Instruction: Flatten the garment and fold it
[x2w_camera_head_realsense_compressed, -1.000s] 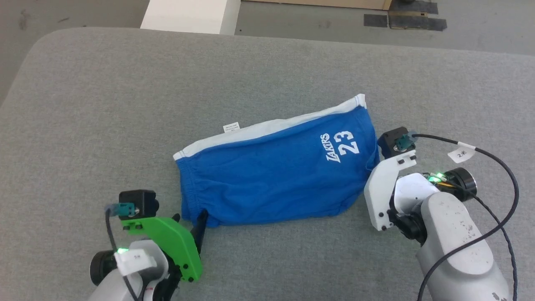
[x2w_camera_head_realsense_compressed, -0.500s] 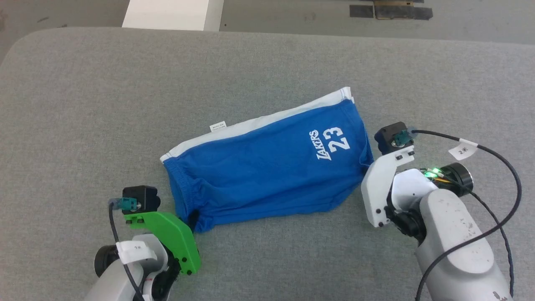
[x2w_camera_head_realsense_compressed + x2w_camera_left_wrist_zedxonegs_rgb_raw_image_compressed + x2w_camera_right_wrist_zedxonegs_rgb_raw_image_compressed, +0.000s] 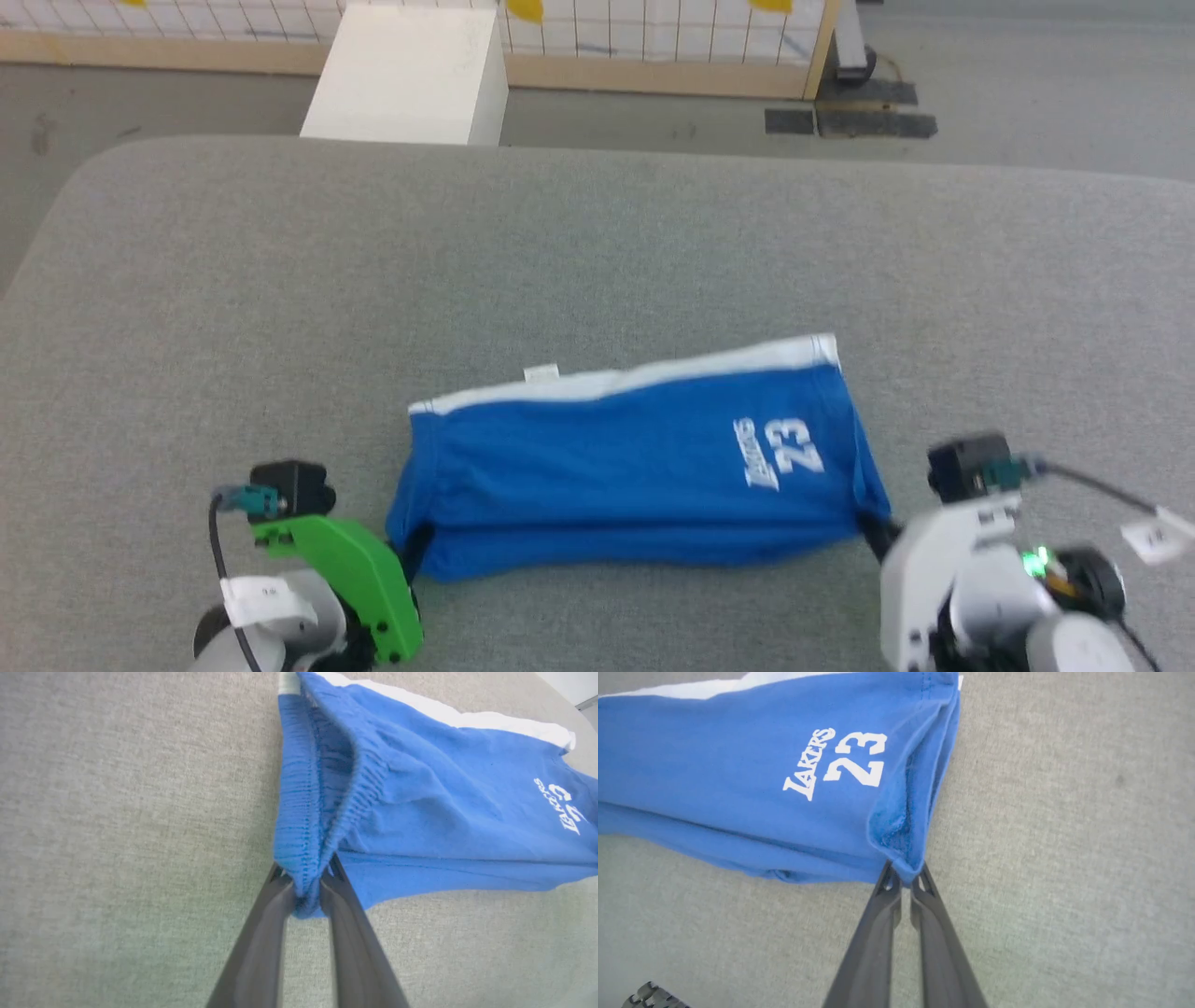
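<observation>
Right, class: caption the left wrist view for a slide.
Left hand pinches the shorts by a waistband corner.

garment [image 3: 635,485]: blue shorts, white trim | "LAKERS 23" up | stretched lengthwise

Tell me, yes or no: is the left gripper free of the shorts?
No, the left gripper is pinched shut on the gathered elastic end of the shorts.

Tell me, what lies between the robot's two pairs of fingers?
The blue shorts, pinched at the waistband by the left fingers and at the leg hem by the right fingers; the head view shows the whole span.
</observation>
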Controlling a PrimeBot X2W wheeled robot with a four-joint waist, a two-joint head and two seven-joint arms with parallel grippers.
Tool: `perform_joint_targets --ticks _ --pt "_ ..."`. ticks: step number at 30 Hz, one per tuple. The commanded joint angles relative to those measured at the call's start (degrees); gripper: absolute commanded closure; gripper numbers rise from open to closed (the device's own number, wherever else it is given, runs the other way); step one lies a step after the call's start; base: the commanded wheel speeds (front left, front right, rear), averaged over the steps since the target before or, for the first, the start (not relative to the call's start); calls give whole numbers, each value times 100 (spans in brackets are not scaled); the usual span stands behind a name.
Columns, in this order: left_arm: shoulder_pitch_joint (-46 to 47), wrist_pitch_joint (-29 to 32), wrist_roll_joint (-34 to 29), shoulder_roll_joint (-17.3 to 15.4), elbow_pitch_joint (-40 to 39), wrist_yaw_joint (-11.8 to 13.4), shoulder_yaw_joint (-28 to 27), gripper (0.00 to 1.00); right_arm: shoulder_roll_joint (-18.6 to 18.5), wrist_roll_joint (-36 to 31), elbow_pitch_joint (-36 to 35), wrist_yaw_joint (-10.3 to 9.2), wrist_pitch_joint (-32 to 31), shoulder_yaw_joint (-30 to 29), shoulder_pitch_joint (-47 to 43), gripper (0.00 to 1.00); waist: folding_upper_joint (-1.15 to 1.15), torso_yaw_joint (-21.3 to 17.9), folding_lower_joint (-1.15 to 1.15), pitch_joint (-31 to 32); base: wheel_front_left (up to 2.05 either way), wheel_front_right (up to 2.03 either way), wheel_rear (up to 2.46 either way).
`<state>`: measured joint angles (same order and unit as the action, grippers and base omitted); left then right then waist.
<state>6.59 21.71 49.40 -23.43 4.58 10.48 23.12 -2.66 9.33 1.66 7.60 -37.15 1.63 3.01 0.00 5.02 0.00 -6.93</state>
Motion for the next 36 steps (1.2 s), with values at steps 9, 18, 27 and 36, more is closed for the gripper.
perform_joint_targets --ticks 9,18,27,36 --pt "-684 397 419 -128 -55 334 -78 0 -21 796 -665 -11 40 -16 -1519 55 0 -321 0 179 0 0 0" --pt "-1048 113 711 -436 -1197 544 -843 0 -21 1809 -1134 -11 41 -522 -1580 0 0 -362 0 202 0 0 0" --pt "-790 -1710 -188 -552 -1651 168 -1434 0 -21 1345 -1143 -11 -472 -744 -764 0 0 -336 0 57 0 0 0" --pt "-296 -3615 -1522 -241 -775 -487 -1234 0 -30 694 -217 -11 -991 -204 60 0 0 -192 0 -214 0 0 0"
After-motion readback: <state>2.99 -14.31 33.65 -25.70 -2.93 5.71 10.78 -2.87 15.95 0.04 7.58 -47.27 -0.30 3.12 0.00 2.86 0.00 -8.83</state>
